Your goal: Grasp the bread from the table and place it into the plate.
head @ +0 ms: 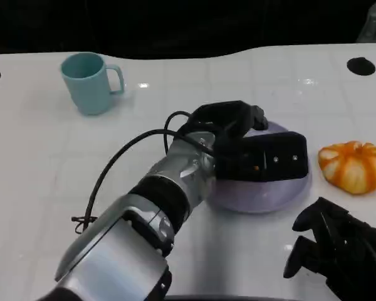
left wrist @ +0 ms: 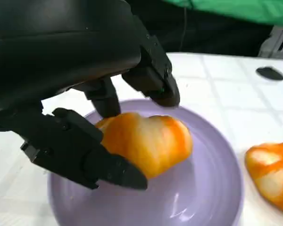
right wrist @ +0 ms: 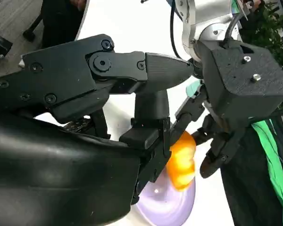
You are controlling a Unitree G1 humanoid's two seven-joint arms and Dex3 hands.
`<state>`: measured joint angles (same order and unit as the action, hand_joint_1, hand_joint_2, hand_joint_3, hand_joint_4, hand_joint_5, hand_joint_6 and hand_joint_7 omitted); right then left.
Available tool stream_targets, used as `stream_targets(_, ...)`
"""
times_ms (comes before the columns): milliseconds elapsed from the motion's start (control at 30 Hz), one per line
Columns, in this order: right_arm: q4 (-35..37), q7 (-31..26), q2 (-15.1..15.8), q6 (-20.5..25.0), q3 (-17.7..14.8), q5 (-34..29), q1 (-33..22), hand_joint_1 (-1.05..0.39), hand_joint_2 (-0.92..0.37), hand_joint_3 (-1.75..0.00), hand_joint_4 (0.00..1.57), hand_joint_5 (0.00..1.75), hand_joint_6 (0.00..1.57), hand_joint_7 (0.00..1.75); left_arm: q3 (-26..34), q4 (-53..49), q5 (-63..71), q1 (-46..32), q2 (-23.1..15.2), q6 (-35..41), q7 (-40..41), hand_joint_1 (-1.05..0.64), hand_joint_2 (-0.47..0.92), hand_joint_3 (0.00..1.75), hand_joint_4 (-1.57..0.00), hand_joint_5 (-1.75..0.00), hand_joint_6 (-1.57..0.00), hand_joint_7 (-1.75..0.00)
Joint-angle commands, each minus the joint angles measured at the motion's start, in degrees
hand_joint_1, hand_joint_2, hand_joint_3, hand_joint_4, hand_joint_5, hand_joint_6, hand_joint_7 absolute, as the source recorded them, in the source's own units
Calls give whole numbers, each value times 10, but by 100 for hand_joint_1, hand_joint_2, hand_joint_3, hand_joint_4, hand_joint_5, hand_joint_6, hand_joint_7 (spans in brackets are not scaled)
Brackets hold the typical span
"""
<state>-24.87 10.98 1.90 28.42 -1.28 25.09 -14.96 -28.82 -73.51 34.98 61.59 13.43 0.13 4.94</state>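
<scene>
My left hand point(head: 229, 119) reaches over the lilac plate point(head: 263, 193) and opens its fingers around an orange-and-white bread roll point(left wrist: 146, 146), which sits on the plate. The right wrist view has the same roll point(right wrist: 181, 162) by the left hand point(right wrist: 217, 136), on the plate point(right wrist: 165, 207). In the head view the left hand hides this roll. A second roll point(head: 354, 164) lies on the table to the right of the plate. Near the front right edge, my right hand point(head: 338, 251) holds nothing, fingers apart.
A teal mug point(head: 88, 81) stands at the back left. A black cable point(head: 113, 169) loops from my left forearm over the table. A dark round hole point(head: 361, 65) marks the table's far right. A person in green point(right wrist: 273, 165) stands beside the table.
</scene>
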Motion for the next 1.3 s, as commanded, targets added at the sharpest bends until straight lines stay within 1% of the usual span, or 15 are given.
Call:
stream_targets(33, 0, 3, 5, -11, -3, -1, -3, -42, -92, -44, 64, 175, 52, 158, 0, -6, -2, 21, 7, 17, -18, -61, 92, 31, -6, -29, -14, 0)
stream_targets(100, 1, 4, 5, -14, -3, -1, -3, -42, -92, -44, 64, 175, 52, 158, -2, -5, -1, 21, 7, 19, -25, -64, 92, 31, -2, -24, -10, 0)
stream_targets(133, 2, 4, 5, -15, -3, -2, -3, -42, -92, -44, 64, 175, 51, 158, -3, -6, -1, 21, 6, 20, -29, -66, 92, 32, -1, -16, -8, -1)
stream_targets(233, 2, 2, 3, -13, -3, 0, -2, -42, -92, -43, 64, 175, 52, 158, -16, -8, 12, 22, 3, 21, -37, -72, 92, 36, 0, -5, -5, -1)
stream_targets(300, 2, 0, 2, -10, -4, 1, -1, -42, -92, -42, 65, 175, 52, 158, -25, -8, 19, 21, -2, 17, -39, -77, 92, 38, 0, -1, -4, -1)
stream_targets(500, 0, 1, 2, -6, -6, 5, -1, -42, -92, -43, 64, 175, 53, 157, -24, -2, 11, 20, -15, 2, -59, -83, 92, 42, 0, 0, -5, -1)
stream_targets(633, -2, -2, 0, -1, -9, 12, 0, -42, -92, -42, 65, 175, 53, 157, 8, 6, -24, 14, -27, -19, -83, -84, 92, 43, 0, 0, -4, -1)
stream_targets(833, 3, 3, 3, -6, -9, 10, 1, -43, -92, -42, 63, 175, 52, 157, 33, 25, -46, 0, -48, -52, -92, -84, 92, 45, -1, -1, -7, -2)
stream_targets(1100, 2, 2, 3, -5, -9, 10, 1, -43, -92, -42, 63, 175, 51, 158, 35, 29, -49, -4, -52, -59, -92, -84, 92, 44, -2, -1, -8, -2)
stream_targets(1133, 1, 0, 4, -2, -10, 9, 3, -42, -92, -42, 63, 175, 51, 158, 98, 59, -119, -35, -55, -86, -106, -81, 92, 42, -9, -5, -13, -4)
stream_targets(1167, 0, -3, 3, 1, -10, 10, 4, -42, -92, -42, 63, 175, 51, 159, 154, 90, -183, -65, -58, -110, -122, -75, 92, 35, -24, -14, -24, -9)
stream_targets(1200, 0, -5, 3, 4, -11, 10, 5, -41, -92, -42, 63, 175, 51, 159, 191, 112, -227, -87, -60, -125, -133, -69, 92, 31, -34, -21, -31, -12)
stream_targets(1233, 0, -5, 3, 5, -11, 11, 5, -41, -92, -43, 63, 175, 51, 159, 211, 127, -253, -100, -61, -134, -142, -67, 92, 30, -38, -24, -34, -13)
stream_targets(1267, 0, -6, 3, 5, -11, 11, 6, -41, -92, -43, 63, 175, 51, 159, 214, 134, -259, -105, -62, -134, -147, -66, 92, 30, -40, -26, -36, -14)
stream_targets(1300, 0, -5, 3, 6, -12, 11, 6, -41, -92, -43, 63, 175, 51, 159, 240, 164, -301, -124, -58, -113, -173, -65, 92, 29, -41, -27, -36, -14)
